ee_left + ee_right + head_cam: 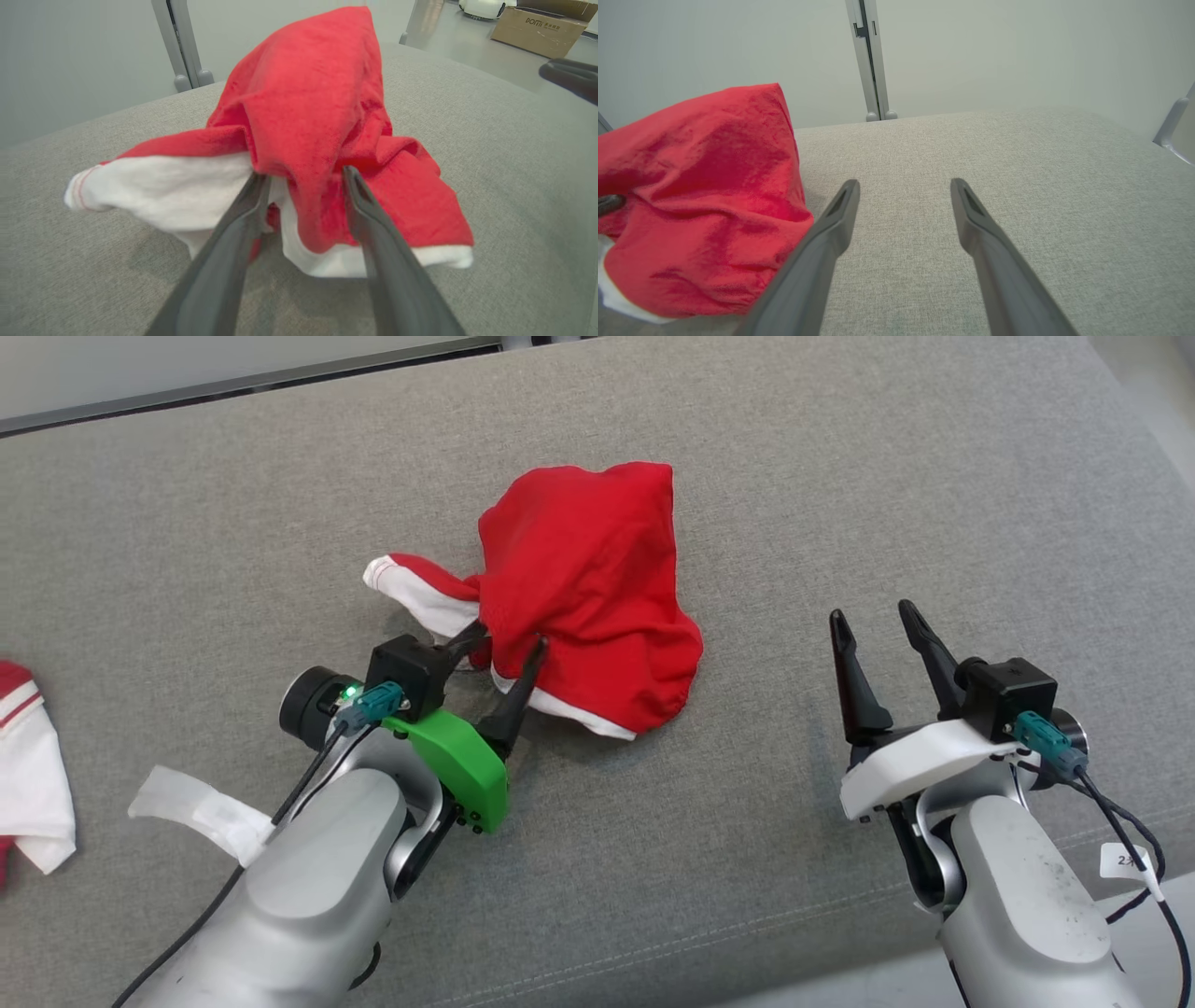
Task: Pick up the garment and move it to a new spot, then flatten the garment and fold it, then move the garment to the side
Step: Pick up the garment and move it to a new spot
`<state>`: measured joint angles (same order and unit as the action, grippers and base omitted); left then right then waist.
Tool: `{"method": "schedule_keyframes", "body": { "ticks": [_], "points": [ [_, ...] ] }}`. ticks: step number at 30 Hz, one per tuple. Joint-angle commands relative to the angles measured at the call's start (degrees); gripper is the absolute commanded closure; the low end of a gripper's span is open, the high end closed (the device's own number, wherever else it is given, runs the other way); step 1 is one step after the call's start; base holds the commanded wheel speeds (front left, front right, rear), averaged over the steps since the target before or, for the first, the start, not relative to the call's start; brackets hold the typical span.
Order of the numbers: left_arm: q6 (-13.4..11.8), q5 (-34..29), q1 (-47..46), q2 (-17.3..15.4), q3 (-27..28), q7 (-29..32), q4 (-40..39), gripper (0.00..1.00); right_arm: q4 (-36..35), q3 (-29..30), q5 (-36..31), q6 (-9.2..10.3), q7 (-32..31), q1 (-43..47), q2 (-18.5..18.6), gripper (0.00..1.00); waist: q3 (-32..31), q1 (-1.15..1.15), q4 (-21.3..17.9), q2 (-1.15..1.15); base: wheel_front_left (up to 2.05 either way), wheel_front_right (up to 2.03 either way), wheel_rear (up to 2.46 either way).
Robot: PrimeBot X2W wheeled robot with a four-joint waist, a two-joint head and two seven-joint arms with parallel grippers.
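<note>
Garment [588, 588] heaped midway on the grey cushion [934, 523], both pincers released.
Flattening looks like the next step: the red heap lies bunched, so each arm should take a separate edge. The left pincer [512, 635] straddles a near fold, jaws apart, clamping nothing. The right pincer [871, 612] waits well apart, spread wide. Pinch the white hem [553, 703] low and draw it gently outward.

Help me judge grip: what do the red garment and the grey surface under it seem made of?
Red garment: soft cloth, probably cotton knit, matte; it slumps in folds. Grey surface: woven upholstery fabric, matte; fine speckled weave, stitched seam.
</note>
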<state>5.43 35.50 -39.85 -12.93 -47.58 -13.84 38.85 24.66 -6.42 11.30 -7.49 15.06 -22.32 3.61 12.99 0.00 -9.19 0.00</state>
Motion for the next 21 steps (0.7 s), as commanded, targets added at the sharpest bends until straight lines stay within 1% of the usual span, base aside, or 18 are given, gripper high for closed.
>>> {"method": "schedule_keyframes", "body": {
  "ticks": [1, 4, 7, 10, 13, 17, 21],
  "points": [
    [-0.56, -0.75, 0.66, 0.23, 0.48, -0.61, -0.09, 0.00, 0.07, 0.14, -0.38, 0.00, 0.25, 1.00, 0.29, 0.00, -0.70, 0.00, 0.71, 0.00, 0.00, 0.00, 0.00],
    [-1.72, -1.71, 1.32, 0.82, 1.35, -1.14, -0.96, 0.00, 0.23, 0.35, -0.36, 0.00, 0.25, 1.48, 0.49, 0.00, -1.46, 0.00, 1.43, 0.00, 0.00, 0.00, 0.00],
    [-3.66, -3.18, 2.19, 0.88, 3.28, -1.40, -3.82, 0.00, 0.54, 0.40, -0.26, 0.00, 0.26, 2.00, 0.80, 0.00, -2.19, 0.00, 2.11, 0.00, 0.00, 0.00, 0.00],
    [-5.37, -5.48, 4.26, 0.15, 5.54, -1.31, -8.07, 0.00, 0.41, 0.39, -0.29, 0.00, 0.26, 2.02, 0.93, 0.00, -2.44, 0.00, 2.71, 0.00, 0.00, 0.00, 0.00],
    [-6.45, -6.89, 5.88, -0.53, 7.96, -1.33, -11.58, 0.00, 0.07, 0.44, -0.29, 0.00, 0.26, 1.84, 0.94, 0.00, -2.27, 0.00, 3.28, 0.00, 0.00, 0.00, 0.00],
    [-6.49, -8.15, 7.28, -2.17, 10.29, -1.34, -12.87, 0.00, 0.17, 0.00, -0.13, 0.00, 0.26, 1.70, 0.76, 0.00, -2.10, 0.00, 3.48, 0.00, 0.00, 0.00, 0.00],
    [-5.33, -7.90, 6.89, -3.61, 12.02, -1.35, -11.59, 0.00, 0.54, -0.77, 0.37, 0.00, 0.26, 1.05, 0.73, 0.00, -1.94, 0.00, 2.89, 0.00, 0.00, 0.00, 0.00]
  ]
}}
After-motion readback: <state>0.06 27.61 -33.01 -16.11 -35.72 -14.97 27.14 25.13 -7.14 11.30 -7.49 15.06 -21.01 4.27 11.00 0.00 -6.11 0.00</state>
